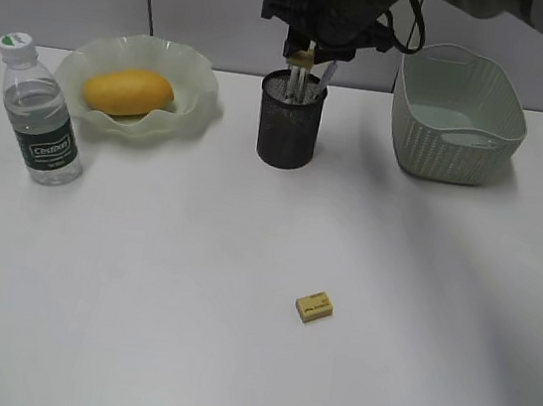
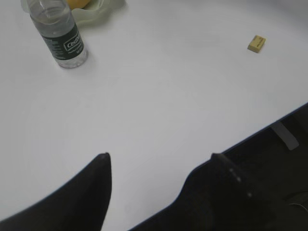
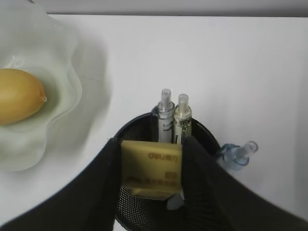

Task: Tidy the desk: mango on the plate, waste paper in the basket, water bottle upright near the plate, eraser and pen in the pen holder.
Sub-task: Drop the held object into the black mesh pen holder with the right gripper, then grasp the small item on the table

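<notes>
A white desk (image 1: pixel 231 358) seen from the front edge toward the back wall. Nearest the front edge, a little right of centre, a small yellow eraser (image 1: pixel 313 307) lies alone on the desk. The left gripper (image 2: pixel 159 168) hangs over bare desk near the front edge, jaws spread and holding nothing.

Toward the left edge, a water bottle (image 1: pixel 41 116) stands upright just beside a ruffled green plate (image 1: pixel 197 83), which holds the mango (image 1: pixel 128 91).

Near the back edge, at centre, stands the black mesh pen holder (image 1: pixel 289 123) with pens (image 3: pixel 172 118) upright inside. The right gripper (image 3: pixel 151 168) hovers directly above its mouth, jaws clamped on a second yellow eraser (image 3: pixel 151 168). To the right sits the green basket (image 1: pixel 459 113); no waste paper is visible on the desk.

Risk: the pen tips rise just beside the held eraser, so on release it could strike them and bounce out, or the gripper could nudge the light holder over.
</notes>
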Robot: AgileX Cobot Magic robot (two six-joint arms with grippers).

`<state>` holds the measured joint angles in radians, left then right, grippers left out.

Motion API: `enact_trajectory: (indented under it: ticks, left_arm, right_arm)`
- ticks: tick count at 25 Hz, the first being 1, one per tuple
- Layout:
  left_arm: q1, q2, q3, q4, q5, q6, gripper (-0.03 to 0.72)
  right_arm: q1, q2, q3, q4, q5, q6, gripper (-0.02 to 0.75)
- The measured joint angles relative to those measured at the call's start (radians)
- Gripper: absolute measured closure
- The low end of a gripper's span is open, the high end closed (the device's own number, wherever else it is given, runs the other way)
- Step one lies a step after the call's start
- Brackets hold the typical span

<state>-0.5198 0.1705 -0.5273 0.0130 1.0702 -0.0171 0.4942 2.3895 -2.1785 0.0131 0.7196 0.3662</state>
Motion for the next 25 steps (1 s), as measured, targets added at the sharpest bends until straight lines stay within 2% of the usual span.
enact_trajectory:
  ticks: [5,7,11,13,25]
  left_arm:
    - [0.0,0.0,0.0,0.0,0.0,0.0,0.207]
    - [0.0,0.0,0.0,0.0,0.0,0.0,0.207]
    - [0.0,0.0,0.0,0.0,0.0,0.0,0.207]
    - [0.0,0.0,0.0,0.0,0.0,0.0,0.207]
    - [0.0,0.0,0.0,0.0,0.0,0.0,0.207]
  right_arm:
    - [0.0,0.02,0.0,0.001,0.034,-0.015,0.413]
    - [0.001,0.02,0.0,0.003,0.034,-0.037,0.366]
    - [0.001,0.02,0.0,0.042,0.034,-0.071,0.222]
    - [0.001,0.02,0.0,0.068,0.036,-0.094,0.191]
    - [0.002,-0.11,-0.022,0.078,0.251,-0.191,0.174]
